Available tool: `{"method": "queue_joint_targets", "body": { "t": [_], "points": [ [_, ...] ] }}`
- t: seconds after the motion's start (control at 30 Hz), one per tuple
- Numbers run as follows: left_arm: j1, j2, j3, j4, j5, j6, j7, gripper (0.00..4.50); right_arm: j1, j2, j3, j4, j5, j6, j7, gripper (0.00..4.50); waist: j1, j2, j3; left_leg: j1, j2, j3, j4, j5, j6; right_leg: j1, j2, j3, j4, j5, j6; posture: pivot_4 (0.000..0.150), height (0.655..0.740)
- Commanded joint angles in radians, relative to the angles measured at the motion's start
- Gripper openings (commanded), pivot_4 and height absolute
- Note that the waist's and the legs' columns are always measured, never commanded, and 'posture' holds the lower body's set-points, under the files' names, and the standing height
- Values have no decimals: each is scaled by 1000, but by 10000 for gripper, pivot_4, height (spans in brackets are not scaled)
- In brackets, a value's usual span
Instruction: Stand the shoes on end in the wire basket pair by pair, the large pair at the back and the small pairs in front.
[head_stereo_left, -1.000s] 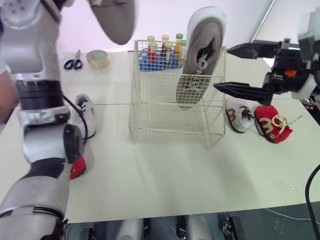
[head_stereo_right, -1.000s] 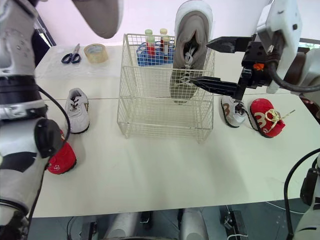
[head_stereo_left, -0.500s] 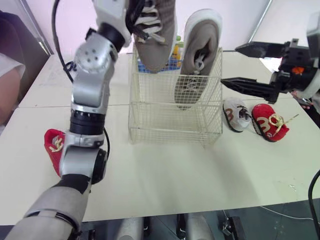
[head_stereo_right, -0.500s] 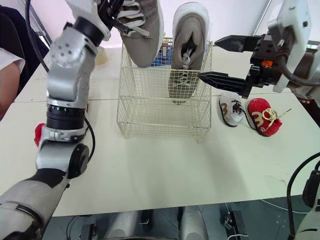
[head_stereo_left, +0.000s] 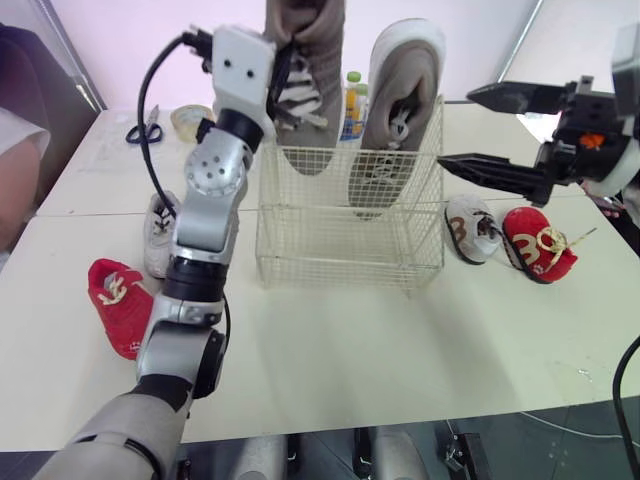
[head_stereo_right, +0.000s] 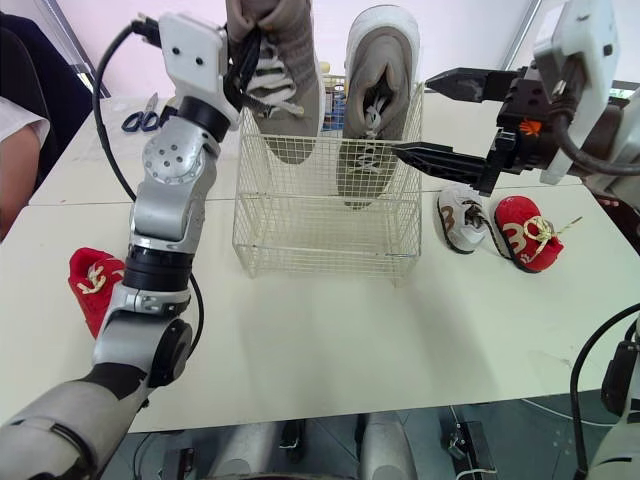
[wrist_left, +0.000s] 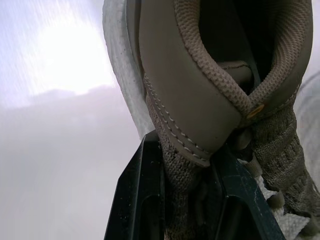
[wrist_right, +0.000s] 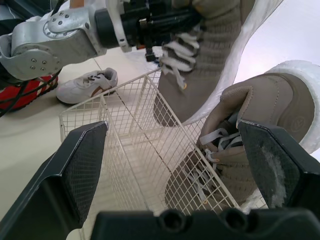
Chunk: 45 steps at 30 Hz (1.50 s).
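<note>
While one large shoe (head_stereo_left: 400, 110) is standing on end at the far right of the wire basket (head_stereo_left: 340, 245), the left jaws are clamping the second large shoe (head_stereo_left: 305, 60) by its collar, toe entering the far left, and the right jaws are hanging open and empty on the right. On the table (head_stereo_left: 400, 340) the left white shoe (head_stereo_left: 158, 215), left red shoe (head_stereo_left: 115, 305), right white shoe (head_stereo_left: 475, 228) and right red shoe (head_stereo_left: 540, 245) are waiting for their turn. Against half a second ago, the held shoe is hanging lower and more upright.
</note>
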Motion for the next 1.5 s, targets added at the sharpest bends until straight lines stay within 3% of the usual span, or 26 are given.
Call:
{"method": "queue_joint_targets", "body": {
  "t": [0.03,0.17,0.3,0.47,0.6,0.87,1.03,1.27,1.37,1.5],
  "points": [
    [52,15,7,-97,-20,63,-24,3760,-6,7,-14,1,5,-24,-8,45000,-1,0,0,0,0,0,0,0,0,0,0,0,0,0,0,1500,7400],
    [118,23,20,-183,-58,161,-50,22651,-4,22,-2,11,2,-37,-8,45000,0,1,-1,0,0,0,0,0,0,0,0,0,0,0,0,1500,7400],
    [189,22,29,-320,-119,301,-66,44282,0,50,16,29,-8,-58,-8,45000,3,1,0,0,0,0,0,0,0,0,0,0,0,0,0,1500,7400],
    [234,84,36,-487,-165,443,-106,44753,27,60,29,37,-20,-67,-3,45000,3,1,-1,0,0,0,1,0,0,1,0,0,0,0,-1,1500,7400],
    [229,155,134,-628,-313,637,-147,44753,87,68,-1,21,6,-33,-29,45000,1,1,-1,1,0,0,1,0,0,1,0,0,0,-2,-4,1500,7400],
    [329,250,293,-756,-613,890,-223,44753,183,68,-300,61,253,140,-138,45000,5,1,-1,2,0,-1,1,0,0,3,1,0,0,-2,-3,1500,7400],
    [520,196,333,-815,-885,966,-257,44753,491,-10,-406,77,102,95,-89,45000,2,1,-2,5,-1,0,1,-1,2,8,1,0,-2,-3,-4,1500,7400],
    [583,289,241,-948,-921,943,-249,44753,645,106,-489,132,-1,-33,-178,45000,1,3,-6,19,1,2,-1,-3,-2,17,2,2,-3,-4,-4,1500,7400],
    [642,282,231,-985,-1030,944,-221,44753,689,200,-445,130,-73,-122,-244,45000,0,10,-10,18,2,3,-2,-3,-1,17,2,4,-6,-4,-4,1500,7400],
    [685,271,150,-1010,-957,896,-168,44753,693,341,-378,121,-171,-213,-404,45000,1,12,-11,19,1,5,-2,-4,0,16,2,6,-6,-4,-4,1500,7400]
  ]
}}
